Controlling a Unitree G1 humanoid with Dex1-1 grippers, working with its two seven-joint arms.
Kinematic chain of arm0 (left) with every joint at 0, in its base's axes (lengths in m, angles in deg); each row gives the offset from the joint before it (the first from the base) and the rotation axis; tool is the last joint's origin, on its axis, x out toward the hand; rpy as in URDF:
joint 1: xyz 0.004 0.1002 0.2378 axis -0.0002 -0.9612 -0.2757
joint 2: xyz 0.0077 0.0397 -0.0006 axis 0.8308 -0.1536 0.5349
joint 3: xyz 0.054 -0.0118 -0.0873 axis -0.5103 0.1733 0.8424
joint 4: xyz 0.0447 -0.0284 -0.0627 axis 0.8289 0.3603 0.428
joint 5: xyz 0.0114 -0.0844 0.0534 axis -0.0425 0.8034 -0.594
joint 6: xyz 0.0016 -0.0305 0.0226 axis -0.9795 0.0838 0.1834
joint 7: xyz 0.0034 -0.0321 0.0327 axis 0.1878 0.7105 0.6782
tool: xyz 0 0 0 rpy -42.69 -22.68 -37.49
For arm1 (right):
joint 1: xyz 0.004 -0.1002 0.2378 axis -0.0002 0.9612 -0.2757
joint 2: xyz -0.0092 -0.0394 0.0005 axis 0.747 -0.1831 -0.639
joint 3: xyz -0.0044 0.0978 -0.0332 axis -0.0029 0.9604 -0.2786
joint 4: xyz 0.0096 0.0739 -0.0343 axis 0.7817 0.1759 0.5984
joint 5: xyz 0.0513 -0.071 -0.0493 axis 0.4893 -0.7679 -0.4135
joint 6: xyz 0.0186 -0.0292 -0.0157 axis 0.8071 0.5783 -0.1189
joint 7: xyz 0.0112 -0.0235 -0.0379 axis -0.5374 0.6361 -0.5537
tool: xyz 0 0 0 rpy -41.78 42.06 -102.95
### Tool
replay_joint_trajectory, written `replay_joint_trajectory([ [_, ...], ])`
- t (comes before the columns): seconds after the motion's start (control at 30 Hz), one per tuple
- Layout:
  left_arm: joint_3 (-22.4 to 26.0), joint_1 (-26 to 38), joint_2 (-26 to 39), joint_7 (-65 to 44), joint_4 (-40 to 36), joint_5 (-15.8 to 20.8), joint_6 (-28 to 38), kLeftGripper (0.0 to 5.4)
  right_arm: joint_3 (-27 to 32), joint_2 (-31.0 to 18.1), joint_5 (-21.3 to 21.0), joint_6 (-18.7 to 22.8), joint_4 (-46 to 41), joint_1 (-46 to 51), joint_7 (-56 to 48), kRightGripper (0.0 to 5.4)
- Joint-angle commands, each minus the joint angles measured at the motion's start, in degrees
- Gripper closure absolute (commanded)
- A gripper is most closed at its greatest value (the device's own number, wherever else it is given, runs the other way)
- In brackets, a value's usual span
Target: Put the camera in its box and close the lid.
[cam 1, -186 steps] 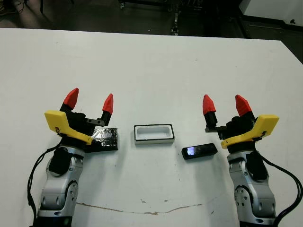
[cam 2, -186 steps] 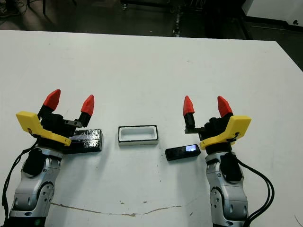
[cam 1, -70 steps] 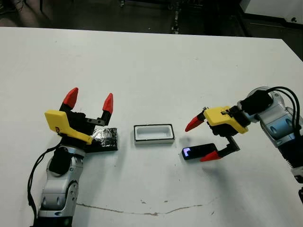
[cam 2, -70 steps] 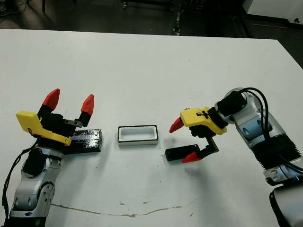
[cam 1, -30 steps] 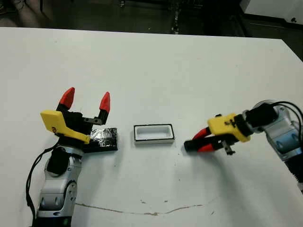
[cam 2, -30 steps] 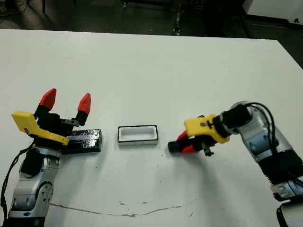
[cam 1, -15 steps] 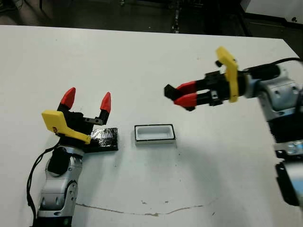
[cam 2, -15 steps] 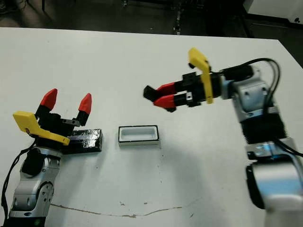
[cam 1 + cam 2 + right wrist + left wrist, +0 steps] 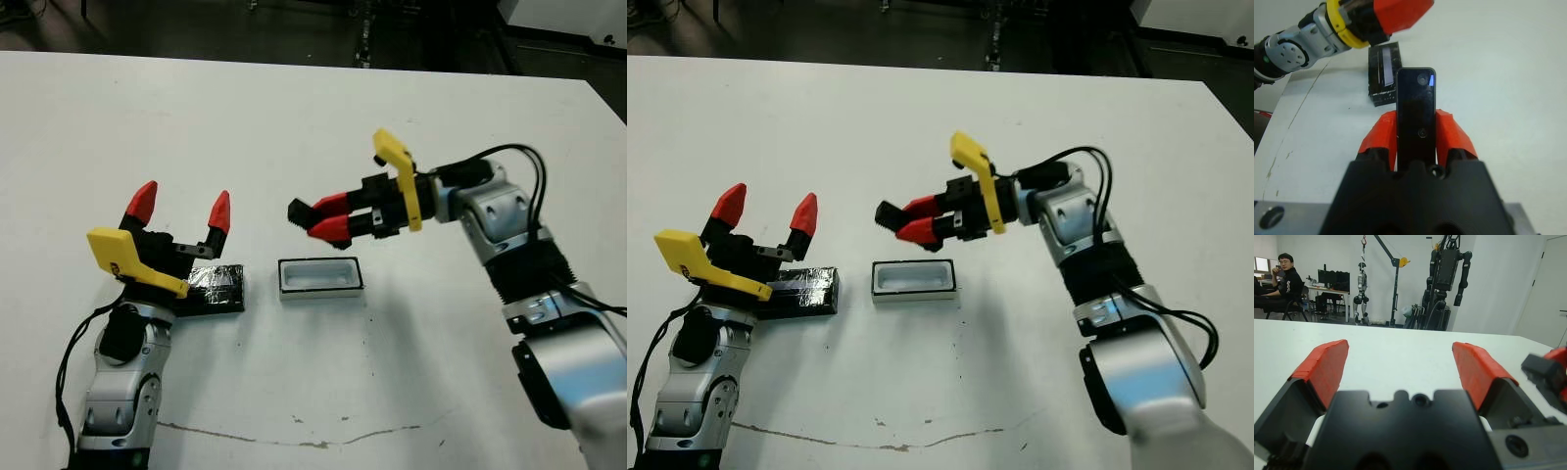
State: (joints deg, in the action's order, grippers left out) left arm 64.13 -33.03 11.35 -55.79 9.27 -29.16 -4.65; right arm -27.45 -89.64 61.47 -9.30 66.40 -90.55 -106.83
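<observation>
My right gripper [image 9: 323, 219] reaches level above the shallow white-lined box [image 9: 320, 276], clamping the slim black bar camera [image 9: 1415, 115] | left gripper [image 9: 181, 211] roughly level, fingers spread, empty, over the crinkled black lid [image 9: 217, 288]

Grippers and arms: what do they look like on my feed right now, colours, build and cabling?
Both match: the left gripper and right gripper each have two red pointed fingertips on a black body with a yellow angled bracket. Behind them come silver-grey metal forearms with black joint sections. Black cables loop beside each arm.
</observation>
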Motion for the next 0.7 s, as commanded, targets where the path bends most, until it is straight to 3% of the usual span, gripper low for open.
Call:
replay_joint_trajectory([
  [0.03,-0.1,0.1,-0.1,0.5,0.1,-0.9,0.1,0.0,-0.6,-0.5,-0.8,0.4,-0.9,0.7,0.0,3.73],
  [0.7,-0.1,0.0,-0.1,0.4,0.0,-0.3,-0.3,0.0,-4.1,-2.1,-3.5,1.6,-3.5,4.1,-0.5,3.73],
])
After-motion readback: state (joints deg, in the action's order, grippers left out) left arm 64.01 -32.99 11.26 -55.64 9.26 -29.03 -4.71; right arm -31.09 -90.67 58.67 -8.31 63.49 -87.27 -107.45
